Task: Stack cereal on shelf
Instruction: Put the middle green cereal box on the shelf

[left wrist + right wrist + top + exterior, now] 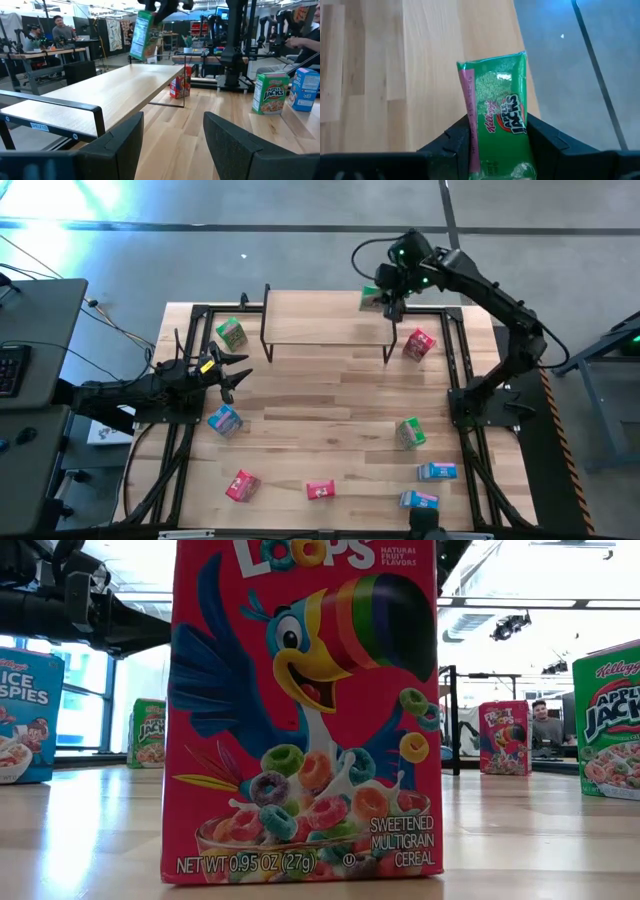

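I have the right gripper point(391, 302) clamped on a green cereal box point(497, 125), hanging over the shelf point(320, 330) at its right end, long axis roughly vertical. Left gripper point(236, 375) waits parted at the table's left edge.

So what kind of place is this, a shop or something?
More likely a robotics lab or workshop: a butcher-block table with mounted arms, workbenches and equipment racks behind, and people seated at desks. The cereal boxes look like props.

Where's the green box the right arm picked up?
In the high view the green box hangs in the right gripper above the shelf's right end, with a pink-red box on the table nearby.
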Robot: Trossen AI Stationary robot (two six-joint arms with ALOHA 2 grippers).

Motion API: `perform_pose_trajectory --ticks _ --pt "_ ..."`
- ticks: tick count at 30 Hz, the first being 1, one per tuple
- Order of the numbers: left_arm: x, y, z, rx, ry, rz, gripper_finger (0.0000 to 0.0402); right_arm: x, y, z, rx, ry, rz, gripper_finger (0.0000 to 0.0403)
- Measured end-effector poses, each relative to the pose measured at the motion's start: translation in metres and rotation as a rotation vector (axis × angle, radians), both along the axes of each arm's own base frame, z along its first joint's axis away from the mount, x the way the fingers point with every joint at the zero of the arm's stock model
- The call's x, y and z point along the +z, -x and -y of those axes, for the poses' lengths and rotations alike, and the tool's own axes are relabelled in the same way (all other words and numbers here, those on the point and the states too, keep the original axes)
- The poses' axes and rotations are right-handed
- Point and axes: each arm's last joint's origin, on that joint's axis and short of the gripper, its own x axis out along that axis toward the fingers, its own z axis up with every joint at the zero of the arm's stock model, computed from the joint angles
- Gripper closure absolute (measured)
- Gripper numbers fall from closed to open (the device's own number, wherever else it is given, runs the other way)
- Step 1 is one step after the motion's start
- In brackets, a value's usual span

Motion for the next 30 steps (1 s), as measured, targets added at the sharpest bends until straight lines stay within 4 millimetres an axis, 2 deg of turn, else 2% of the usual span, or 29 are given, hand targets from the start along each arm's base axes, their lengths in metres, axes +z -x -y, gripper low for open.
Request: perform_pose_trajectory --ticks 11,19,30 --pt "0.0 0.0 0.0 0.0 0.0 0.0 0.0204 -0.014 0.01 0.029 0.043 -0.074 0.019 0.0269" --pt "0.0 0.0 0.0 0.0 0.0 0.0 0.0204 -0.025 0.008 0.035 0.064 -0.113 -0.015 0.0269" --pt "0.0 0.0 0.0 0.0 0.0 0.0 0.0204 -0.026 0.009 0.037 0.083 -0.093 -0.023 0.0266"
